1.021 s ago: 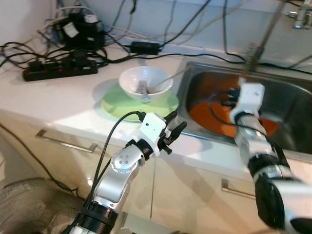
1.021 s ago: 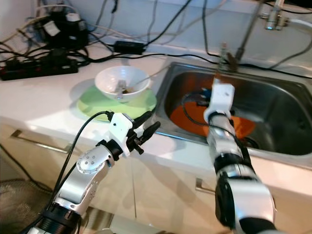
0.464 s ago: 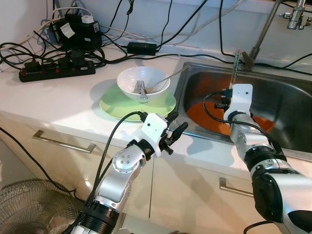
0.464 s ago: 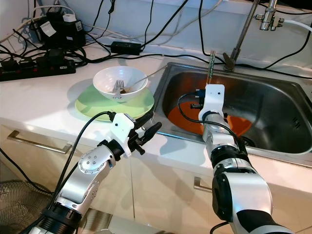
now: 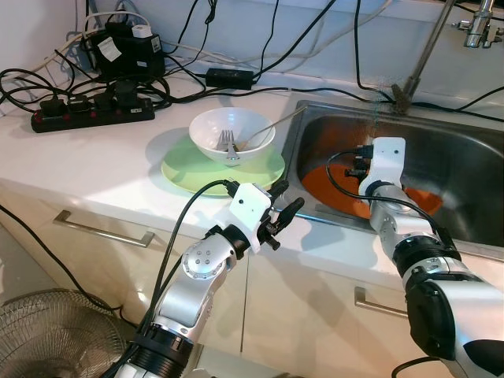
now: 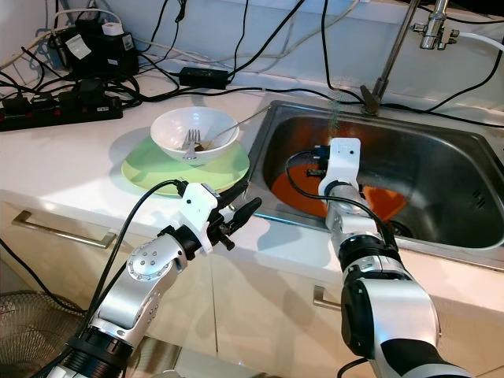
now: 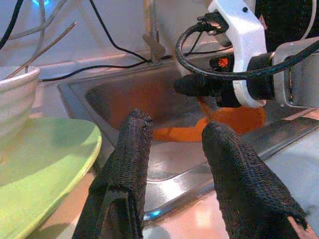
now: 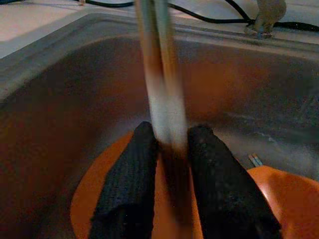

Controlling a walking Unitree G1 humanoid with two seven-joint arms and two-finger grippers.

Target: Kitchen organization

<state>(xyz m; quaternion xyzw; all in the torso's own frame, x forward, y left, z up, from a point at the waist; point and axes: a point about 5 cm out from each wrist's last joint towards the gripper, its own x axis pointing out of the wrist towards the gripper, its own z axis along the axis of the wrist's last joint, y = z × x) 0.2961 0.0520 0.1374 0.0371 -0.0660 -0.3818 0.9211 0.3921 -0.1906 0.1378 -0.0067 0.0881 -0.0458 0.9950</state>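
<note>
My right gripper is letting go of a pair of thin sticks that look like chopsticks. They are dropping upright towards the orange plate lying in the steel sink. The sticks are smeared by motion. My left gripper hovers open and holding nothing at the counter's front edge, just right of the green plate. On that plate stands a white bowl with a fork and a long thin utensil leaning out of it.
A black power strip, adapters and many cables crowd the back left of the counter. The tap rises behind the sink. Drawer handles run below the counter, and a wire mesh basket stands on the floor at the left.
The whole picture shifted a second ago, so the camera moved. Since half a second ago the sticks in my right gripper have blurred and its wrist has dipped slightly. My left arm is still.
</note>
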